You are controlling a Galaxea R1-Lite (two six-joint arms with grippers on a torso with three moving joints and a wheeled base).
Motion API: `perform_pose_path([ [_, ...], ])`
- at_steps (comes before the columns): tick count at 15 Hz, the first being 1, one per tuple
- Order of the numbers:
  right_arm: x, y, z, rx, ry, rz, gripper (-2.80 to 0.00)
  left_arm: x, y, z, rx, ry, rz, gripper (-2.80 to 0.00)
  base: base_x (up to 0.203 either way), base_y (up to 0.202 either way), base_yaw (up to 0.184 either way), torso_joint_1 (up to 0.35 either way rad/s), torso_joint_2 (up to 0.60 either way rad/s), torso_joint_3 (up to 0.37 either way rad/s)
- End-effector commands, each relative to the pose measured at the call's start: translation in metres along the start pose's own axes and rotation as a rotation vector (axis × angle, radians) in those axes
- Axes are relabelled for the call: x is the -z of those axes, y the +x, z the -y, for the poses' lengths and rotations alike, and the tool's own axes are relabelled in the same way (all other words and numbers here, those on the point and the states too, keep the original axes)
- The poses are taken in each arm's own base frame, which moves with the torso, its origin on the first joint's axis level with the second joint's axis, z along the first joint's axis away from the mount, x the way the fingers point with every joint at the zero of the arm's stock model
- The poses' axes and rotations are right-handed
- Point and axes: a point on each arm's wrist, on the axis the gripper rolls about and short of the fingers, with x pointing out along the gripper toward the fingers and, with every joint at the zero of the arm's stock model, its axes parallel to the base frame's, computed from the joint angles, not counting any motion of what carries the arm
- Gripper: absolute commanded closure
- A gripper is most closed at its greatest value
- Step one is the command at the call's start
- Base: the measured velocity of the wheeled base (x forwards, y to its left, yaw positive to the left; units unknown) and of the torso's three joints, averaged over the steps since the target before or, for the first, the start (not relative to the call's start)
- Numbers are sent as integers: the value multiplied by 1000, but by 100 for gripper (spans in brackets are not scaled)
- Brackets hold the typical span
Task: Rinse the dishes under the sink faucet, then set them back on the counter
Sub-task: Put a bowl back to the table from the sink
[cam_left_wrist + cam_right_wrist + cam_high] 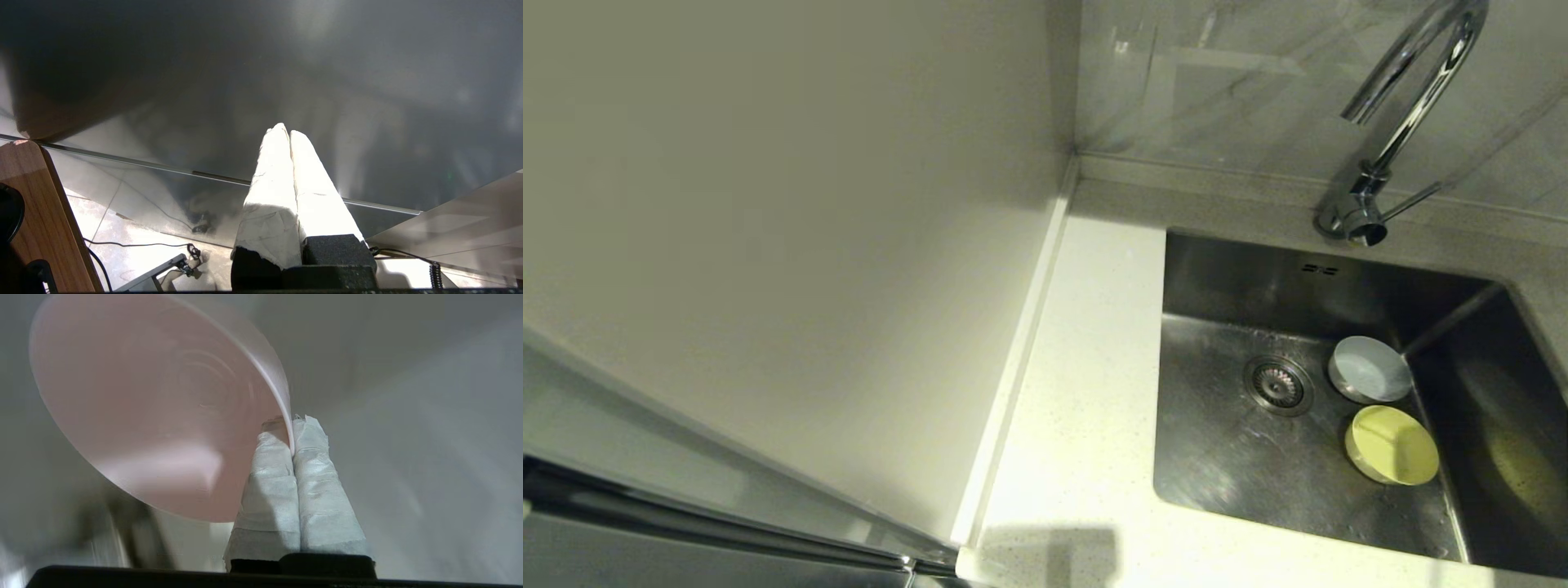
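In the right wrist view my right gripper [291, 430] is shut on the rim of the pale pink bowl [155, 412], which tilts up with its inside facing the camera. Neither gripper shows in the head view. The pale blue-grey bowl [1370, 370] and the yellow-green bowl [1392, 445] lie in the steel sink [1225, 457], right of the round drain strainer [1278, 384]. The chrome faucet [1401, 122] rises behind the sink on the counter [1086, 359]. My left gripper [288, 132] is parked low by a cabinet front, shut and empty.
A tall pale wall panel [792, 204] borders the counter on the left. A wooden edge [36, 212], floor cables [135, 245] and a metal stand [159, 269] lie below the left gripper. A tiled backsplash [1258, 82] stands behind the faucet.
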Motion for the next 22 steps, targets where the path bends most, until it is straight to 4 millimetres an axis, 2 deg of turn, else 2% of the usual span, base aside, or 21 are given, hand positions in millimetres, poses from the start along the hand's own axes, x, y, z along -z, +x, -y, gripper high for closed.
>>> perform_pose_path([
  [1,28,3,2,-29,-171,-462,0,1,0,0,0,0,-3,0,0,0,0,0,0,0],
  [3,30,6,11,-69,-216,-669,0,1,0,0,0,0,-2,0,0,0,0,0,0,0],
  [6,19,9,26,-251,-154,-914,0,1,0,0,0,0,-3,0,0,0,0,0,0,0],
  [7,24,19,26,-297,-125,-988,0,1,0,0,0,0,-3,0,0,0,0,0,0,0],
  [9,46,46,22,-305,-38,-1083,0,1,0,0,0,0,-3,0,0,0,0,0,0,0],
  [12,79,87,14,-266,50,-1074,0,1,0,0,0,0,-3,0,0,0,0,0,0,0],
  [15,88,122,9,-217,102,-885,0,1,0,0,0,0,-3,0,0,0,0,0,0,0],
  [18,82,138,7,-185,111,-720,0,1,0,0,0,0,-3,0,0,0,0,0,0,0],
  [22,87,144,5,-161,91,-707,0,1,0,0,0,0,-3,0,0,0,0,0,0,0],
])
